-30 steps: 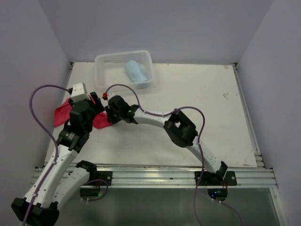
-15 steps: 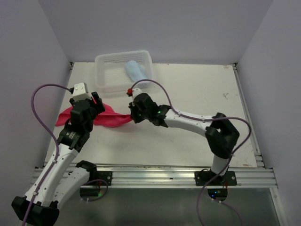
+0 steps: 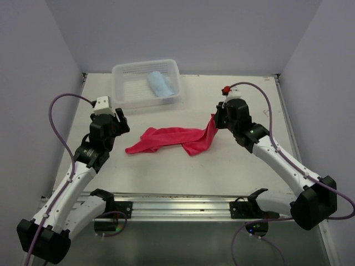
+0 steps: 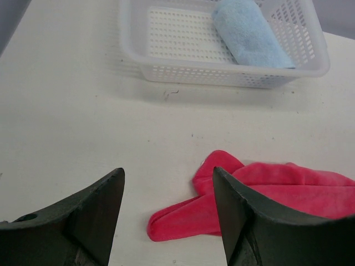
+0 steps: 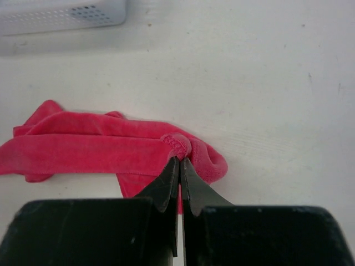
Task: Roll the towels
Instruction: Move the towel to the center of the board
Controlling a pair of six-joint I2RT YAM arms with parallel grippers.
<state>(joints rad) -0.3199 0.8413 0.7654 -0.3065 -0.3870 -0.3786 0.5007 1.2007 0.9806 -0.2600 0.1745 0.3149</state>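
A red towel (image 3: 166,138) lies stretched and bunched across the middle of the table. My right gripper (image 3: 214,123) is shut on the towel's right edge and holds it lifted off the table; the pinched hem (image 5: 178,145) shows in the right wrist view. My left gripper (image 3: 119,119) is open and empty, above the table left of the towel's left end (image 4: 183,220). A rolled light blue towel (image 3: 161,84) lies in the white basket (image 3: 126,72) at the back; it also shows in the left wrist view (image 4: 249,34).
The white perforated basket (image 4: 166,72) stands at the back left of the table. Grey walls close in the left, back and right sides. A metal rail (image 3: 183,202) runs along the near edge by the arm bases.
My right gripper has pulled the red towel's end from the left side to the right of centre, stretching it across the table. My left gripper has stayed open.
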